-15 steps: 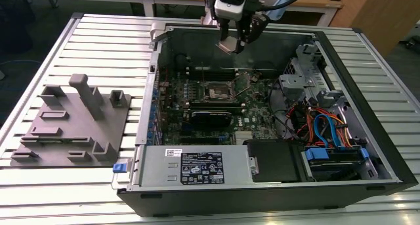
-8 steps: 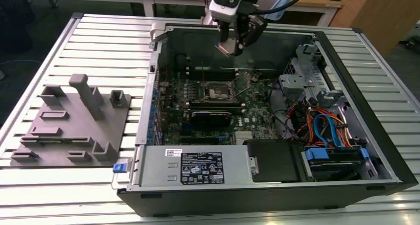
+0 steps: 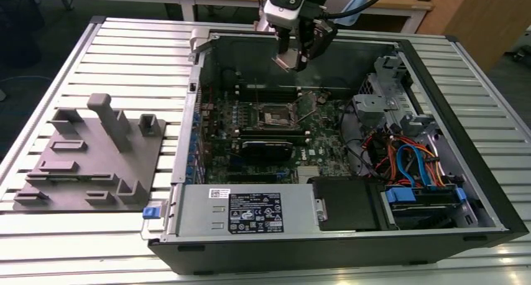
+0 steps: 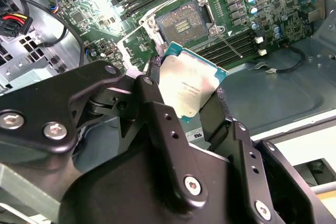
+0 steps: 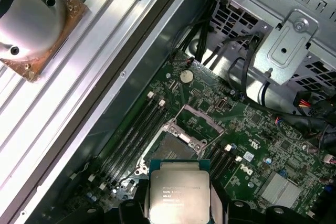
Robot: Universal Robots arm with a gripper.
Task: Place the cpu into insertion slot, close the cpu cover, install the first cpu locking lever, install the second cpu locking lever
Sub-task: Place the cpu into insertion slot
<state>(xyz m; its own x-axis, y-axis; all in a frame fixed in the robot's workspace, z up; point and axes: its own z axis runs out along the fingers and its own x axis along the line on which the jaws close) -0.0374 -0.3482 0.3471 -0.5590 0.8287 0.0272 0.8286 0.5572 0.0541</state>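
My gripper [image 3: 296, 57] hangs above the back of the open computer case, shut on the cpu [image 3: 290, 61]. In both wrist views the cpu [image 4: 189, 83] [image 5: 176, 191] is a square silver-topped chip clamped by its edges between the black fingers [image 4: 153, 85]. The insertion slot [image 3: 277, 115] [image 4: 181, 22] [image 5: 170, 149] lies bare on the green motherboard, below and apart from the chip. The cpu cover [image 5: 202, 121] stands swung up at one side of the slot. A thin locking lever [image 4: 227, 39] sticks out beside the slot, unlatched.
The case walls [image 3: 195, 111] ring the motherboard. A power supply [image 3: 240, 211] fills the near end, and a drive cage [image 3: 386, 98] with coloured cables [image 3: 406, 163] sits at the exterior view's right. Memory slots [image 5: 136, 129] run beside the socket. A grey fixture plate [image 3: 91, 154] lies outside the case.
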